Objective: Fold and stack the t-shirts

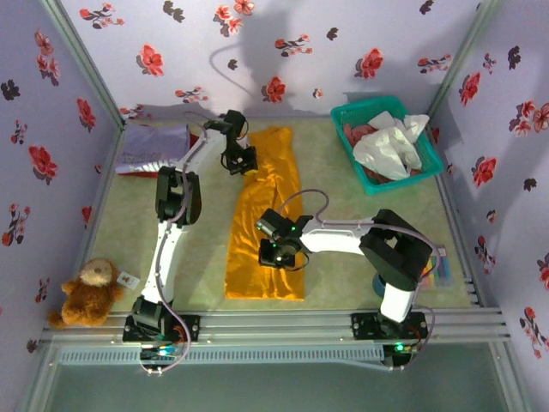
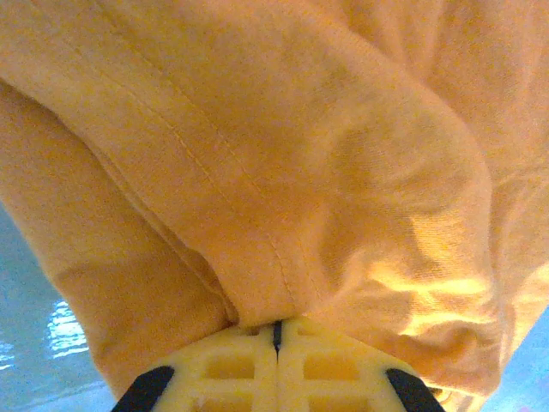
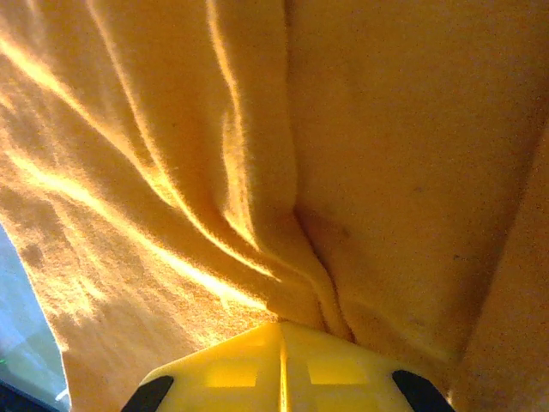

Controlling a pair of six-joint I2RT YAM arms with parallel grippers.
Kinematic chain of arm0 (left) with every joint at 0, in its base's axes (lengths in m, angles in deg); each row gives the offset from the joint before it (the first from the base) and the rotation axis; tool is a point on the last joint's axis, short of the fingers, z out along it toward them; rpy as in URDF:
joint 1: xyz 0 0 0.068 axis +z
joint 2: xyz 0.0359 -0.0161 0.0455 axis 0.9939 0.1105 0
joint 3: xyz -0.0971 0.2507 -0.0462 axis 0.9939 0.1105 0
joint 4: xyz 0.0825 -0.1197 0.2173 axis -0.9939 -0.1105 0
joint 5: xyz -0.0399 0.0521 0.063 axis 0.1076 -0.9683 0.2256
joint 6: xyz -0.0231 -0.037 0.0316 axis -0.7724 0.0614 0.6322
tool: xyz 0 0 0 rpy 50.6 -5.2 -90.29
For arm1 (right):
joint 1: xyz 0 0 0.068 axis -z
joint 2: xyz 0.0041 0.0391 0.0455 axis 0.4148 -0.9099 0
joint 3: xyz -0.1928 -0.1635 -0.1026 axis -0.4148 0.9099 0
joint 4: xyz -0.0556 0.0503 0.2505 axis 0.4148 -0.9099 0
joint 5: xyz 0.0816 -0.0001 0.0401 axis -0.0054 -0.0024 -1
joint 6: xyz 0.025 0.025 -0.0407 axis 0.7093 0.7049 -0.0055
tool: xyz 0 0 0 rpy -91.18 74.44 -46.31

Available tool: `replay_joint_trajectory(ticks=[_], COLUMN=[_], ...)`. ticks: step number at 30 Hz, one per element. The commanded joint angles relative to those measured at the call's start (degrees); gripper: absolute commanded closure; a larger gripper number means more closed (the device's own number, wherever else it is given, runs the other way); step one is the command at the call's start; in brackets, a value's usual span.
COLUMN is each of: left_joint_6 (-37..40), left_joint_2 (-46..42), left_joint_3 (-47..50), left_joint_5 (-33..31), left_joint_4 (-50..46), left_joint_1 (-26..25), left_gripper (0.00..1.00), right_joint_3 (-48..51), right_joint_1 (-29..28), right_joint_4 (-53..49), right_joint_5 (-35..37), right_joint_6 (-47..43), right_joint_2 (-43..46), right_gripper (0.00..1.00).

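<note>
Lavender walls printed with red and dark flowers are set around a pale green tabletop (image 1: 343,257). An orange-yellow t-shirt (image 1: 266,232) is laid out as a long strip down the middle of it, from the far side toward the near edge. Its far end is pinched by the left gripper (image 1: 241,163), whose jaws are seen in the left wrist view pressed together on a hemmed fold of the orange cloth. The nearer half of the strip is held by the right gripper (image 1: 280,255), whose jaws are closed on a bunch of gathered folds. A lavender t-shirt (image 1: 150,148) with white lettering is folded at the far left, and a bit of red cloth (image 1: 196,129) is seen just beside it. A white t-shirt (image 1: 388,146) is heaped over reddish cloth (image 1: 353,133) in a green basket (image 1: 367,104) at the far right. A brown teddy bear (image 1: 86,292) is sat at the near left corner
</note>
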Motion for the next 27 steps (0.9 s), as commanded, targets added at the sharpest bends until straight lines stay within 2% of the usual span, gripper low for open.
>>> replay_joint_trajectory(ticks=[1,5,13,16,18,20,23,27], left_joint_6=[2.65,3.42,3.95,3.86,3.39,2.70,1.67,-2.01], left_joint_2=[0.54,1.34,0.72,-2.99,-8.22,-14.48,-26.03,-43.94], left_joint_3=[-1.53,-3.37,-3.51,-7.05,-4.94,1.01,16.57,42.96], left_joint_5=[-0.69,-3.09,-3.48,-5.02,-5.77,-5.92,-5.68,-5.13], left_joint_4=[-2.05,-1.89,-2.79,-7.42,-7.73,-6.57,-3.80,4.32], left_joint_1=[-0.04,-0.01,0.00,-1.09,-1.69,-1.82,-2.68,-4.71], left_gripper=[1.00,1.00,1.00,1.00,0.98,0.89,0.75,0.69], right_joint_3=[-0.02,1.13,5.09,0.66,-1.83,-2.30,0.84,8.91], right_joint_1=[0.59,0.70,0.76,0.11,-0.07,0.14,0.38,0.53], right_joint_4=[-7.22,-8.61,-9.11,-15.20,-19.50,-22.56,-25.60,-26.78], right_joint_5=[1.98,1.46,1.18,3.13,5.25,7.07,8.86,10.43], right_joint_6=[-1.79,-2.15,-1.71,-2.59,-2.68,-2.59,-1.97,0.87], right_joint_2=[1.66,3.38,7.32,12.13,16.28,20.29,26.69,37.29], right_gripper=[0.91,0.91,0.90,0.87,0.85,0.84,0.81,0.74])
